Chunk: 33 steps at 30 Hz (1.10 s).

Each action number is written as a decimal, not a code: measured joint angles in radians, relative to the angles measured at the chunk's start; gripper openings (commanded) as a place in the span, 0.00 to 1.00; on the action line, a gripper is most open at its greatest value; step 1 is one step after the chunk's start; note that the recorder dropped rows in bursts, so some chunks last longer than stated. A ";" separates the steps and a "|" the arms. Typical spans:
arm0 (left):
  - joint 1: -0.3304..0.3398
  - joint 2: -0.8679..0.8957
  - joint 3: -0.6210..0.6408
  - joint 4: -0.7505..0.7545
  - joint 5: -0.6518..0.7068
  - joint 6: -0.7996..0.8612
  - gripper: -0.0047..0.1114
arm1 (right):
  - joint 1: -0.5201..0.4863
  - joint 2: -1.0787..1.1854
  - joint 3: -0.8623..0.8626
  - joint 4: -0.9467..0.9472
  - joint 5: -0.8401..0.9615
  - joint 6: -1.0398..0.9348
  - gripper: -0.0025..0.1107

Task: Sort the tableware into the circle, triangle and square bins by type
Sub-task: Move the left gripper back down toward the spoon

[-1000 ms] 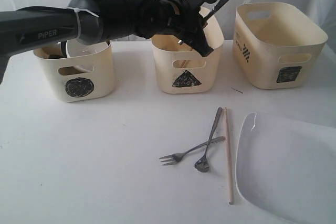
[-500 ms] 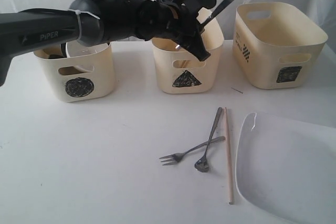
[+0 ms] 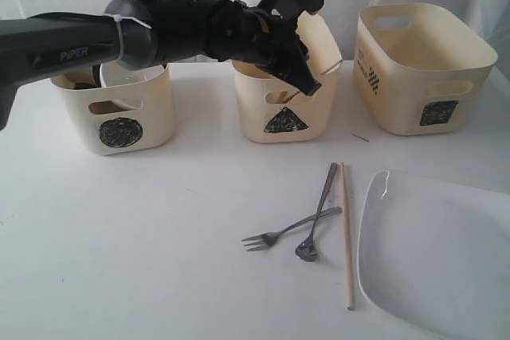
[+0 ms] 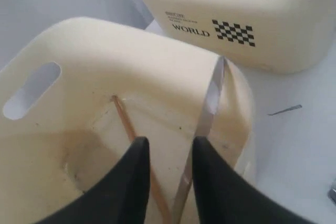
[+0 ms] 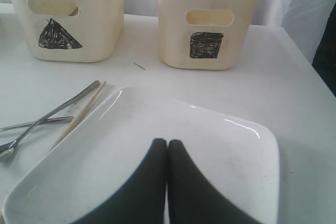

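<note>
My left gripper (image 4: 169, 142) (image 3: 304, 73) hangs open over the triangle bin (image 3: 279, 109) (image 4: 105, 51). Inside that bin a steel knife (image 4: 209, 103) (image 3: 330, 66) leans free against the wall, its tip at the rim, beside a wooden chopstick (image 4: 126, 124). A steel fork and a steel spoon lie crossed on the table, with another chopstick (image 3: 346, 236) next to them. The large white square plate (image 3: 438, 260) (image 5: 220, 156) lies at the front right. My right gripper (image 5: 167, 141) is shut and empty just above this plate.
The circle bin (image 3: 119, 117) stands at the left, partly behind my left arm, with a white rim showing inside. The wider square bin (image 3: 422, 69) (image 5: 210, 30) stands at the back right. A thin dark sliver (image 3: 360, 138) lies between the bins.
The left gripper held the knife up above the triangle bin. It has since opened, and the knife has dropped into the bin and leans on the rim. The right gripper has not moved.
</note>
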 measured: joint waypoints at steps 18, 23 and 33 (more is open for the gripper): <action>-0.106 -0.073 0.000 -0.008 0.290 -0.031 0.34 | 0.000 0.000 0.000 0.000 0.000 0.000 0.02; -0.118 -0.073 0.000 -0.028 0.382 -0.037 0.34 | 0.000 0.000 0.000 0.000 0.000 0.000 0.02; -0.118 -0.073 0.000 -0.086 0.498 -0.074 0.34 | 0.000 0.000 0.000 0.000 0.000 0.000 0.02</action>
